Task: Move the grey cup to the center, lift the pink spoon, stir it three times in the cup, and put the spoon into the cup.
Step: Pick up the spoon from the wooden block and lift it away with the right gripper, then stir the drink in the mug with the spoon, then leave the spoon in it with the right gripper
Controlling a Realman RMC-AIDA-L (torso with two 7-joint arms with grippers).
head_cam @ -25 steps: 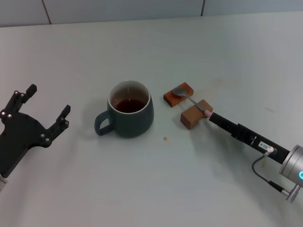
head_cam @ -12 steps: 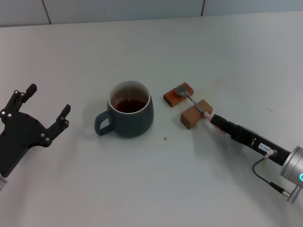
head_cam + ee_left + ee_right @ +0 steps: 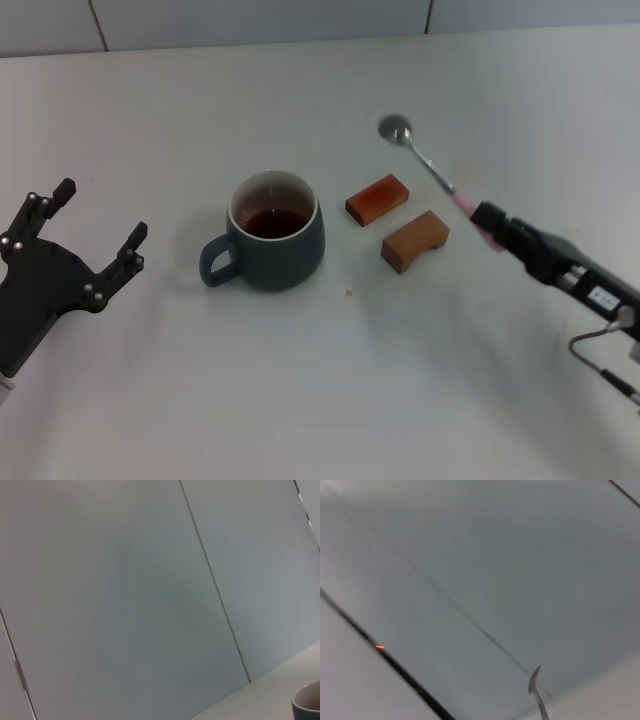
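The grey cup (image 3: 273, 242) stands near the table's middle with dark liquid inside and its handle toward my left side; its rim (image 3: 306, 702) shows at a corner of the left wrist view. My right gripper (image 3: 488, 222) is shut on the pink spoon (image 3: 430, 170) by its pink handle, holding it in the air, the silver bowl raised up and away to the right of the cup. The spoon's metal tip (image 3: 535, 686) shows in the right wrist view. My left gripper (image 3: 98, 228) stands open at the left, apart from the cup.
Two brown wooden blocks (image 3: 378, 199) (image 3: 414, 240) lie just right of the cup, under the lifted spoon's line. A small brown speck (image 3: 348, 293) lies in front of the cup. A tiled wall (image 3: 260, 20) runs along the far edge.
The right gripper has lifted the spoon off the two wooden blocks and swung it up and back. The cup, the blocks and the left arm have stayed put.
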